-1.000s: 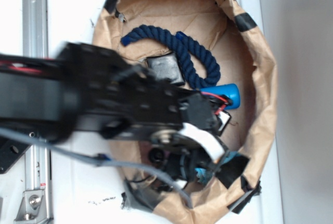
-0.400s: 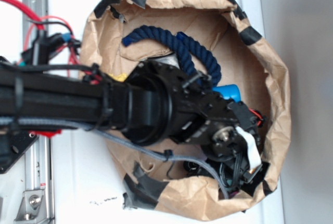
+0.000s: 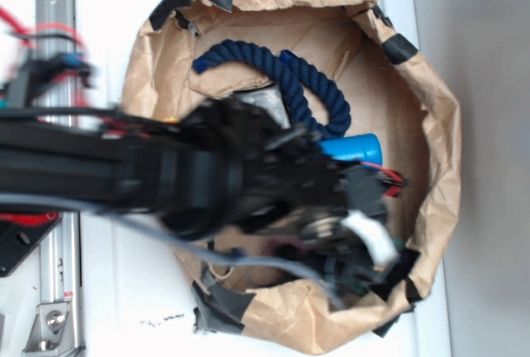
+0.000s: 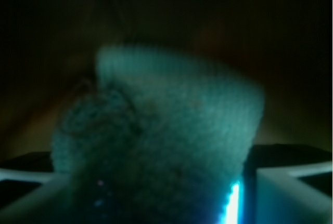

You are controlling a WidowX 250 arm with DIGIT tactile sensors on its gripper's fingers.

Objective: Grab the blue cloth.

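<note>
One hand (image 4: 156, 193), clamped on one blue cloth (image 4: 161, 130)

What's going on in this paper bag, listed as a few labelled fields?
container: brown paper bag, rim patched with black tape
arm: black robot arm reaching in from the left
gripper: low in the bag; wrist view shows it closed around fabric
held item: blue cloth, bunched between the fingers, filling the wrist view
other contents: dark blue rope, bright blue bottle, black box partly hidden
image quality: arm motion-blurred
</note>
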